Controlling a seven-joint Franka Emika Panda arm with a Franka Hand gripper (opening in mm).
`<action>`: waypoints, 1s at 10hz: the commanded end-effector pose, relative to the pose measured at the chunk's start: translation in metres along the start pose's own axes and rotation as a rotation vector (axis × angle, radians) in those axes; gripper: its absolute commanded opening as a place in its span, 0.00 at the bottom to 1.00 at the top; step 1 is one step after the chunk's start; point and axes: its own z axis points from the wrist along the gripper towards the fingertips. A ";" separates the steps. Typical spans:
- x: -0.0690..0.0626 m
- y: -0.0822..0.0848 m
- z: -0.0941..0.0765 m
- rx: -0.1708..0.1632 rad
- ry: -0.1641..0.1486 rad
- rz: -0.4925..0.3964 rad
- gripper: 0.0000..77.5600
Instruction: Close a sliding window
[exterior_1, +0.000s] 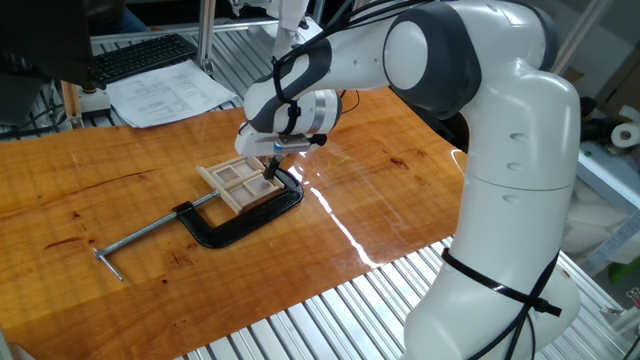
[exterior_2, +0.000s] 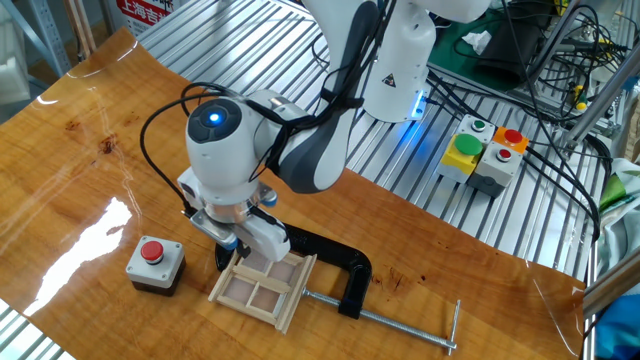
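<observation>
Centre frame, the gripper (exterior_1: 270, 170) hangs right over the top edge of the sliding window (exterior_1: 240, 183), which lies flat on the wooden table (exterior_1: 120, 200), held in the black clamp (exterior_1: 215, 228). Fingers splayed or pinched? Pinched. A red button box (exterior_2: 154, 264) sits at lower left, just beside the window.

The black C-clamp (exterior_2: 330, 268) hems the sliding window (exterior_2: 262, 288) on one side, the red-button box (exterior_2: 154, 264) stands near the other, leaving open surface (exterior_2: 80, 180) beyond.
</observation>
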 end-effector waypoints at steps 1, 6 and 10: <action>-0.001 0.001 -0.009 -0.049 0.008 0.040 0.00; 0.001 0.020 -0.012 -0.052 0.013 0.077 0.00; 0.006 0.039 -0.013 -0.059 0.017 0.112 0.00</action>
